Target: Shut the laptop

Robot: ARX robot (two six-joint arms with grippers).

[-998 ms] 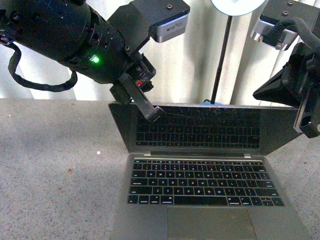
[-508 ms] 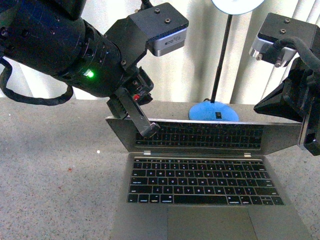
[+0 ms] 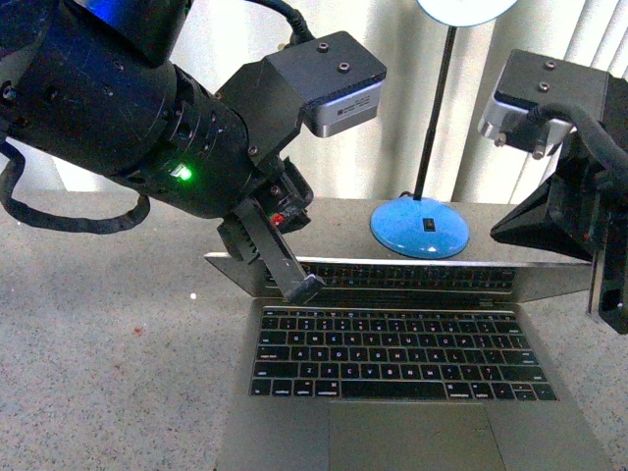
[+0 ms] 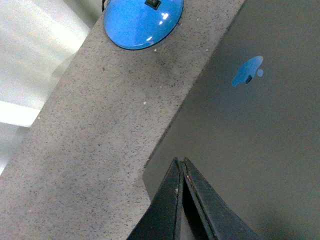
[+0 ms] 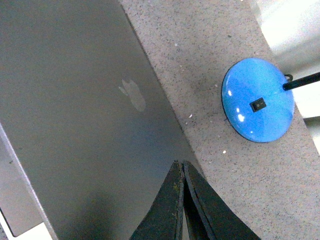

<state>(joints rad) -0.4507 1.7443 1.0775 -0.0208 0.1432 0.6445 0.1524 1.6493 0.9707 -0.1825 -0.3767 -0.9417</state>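
Observation:
The grey-silver laptop (image 3: 402, 392) lies on the speckled table with its black keys and trackpad facing up. Its lid (image 3: 392, 273) is tilted partly forward, roughly half open over the keyboard. My left gripper (image 3: 299, 287) is shut and its tip rests on the lid's left part. In the left wrist view the shut fingers (image 4: 181, 165) lie on the lid near its corner, with the apple logo (image 4: 247, 71) beyond. My right gripper (image 3: 608, 294) is shut at the lid's right end; in the right wrist view its tip (image 5: 181, 165) lies at the lid's edge, the logo (image 5: 132, 95) nearby.
A desk lamp with a round blue base (image 3: 420, 228) and thin black stem (image 3: 432, 118) stands just behind the laptop. It shows in the left wrist view (image 4: 142, 22) and right wrist view (image 5: 258, 106). Pale curtains hang at the back. Speckled grey table (image 3: 108, 334) lies left.
The lid has swung forward and down, from further open to roughly half open. Both grippers have moved down and forward with it. The lamp's blue base came into sight.

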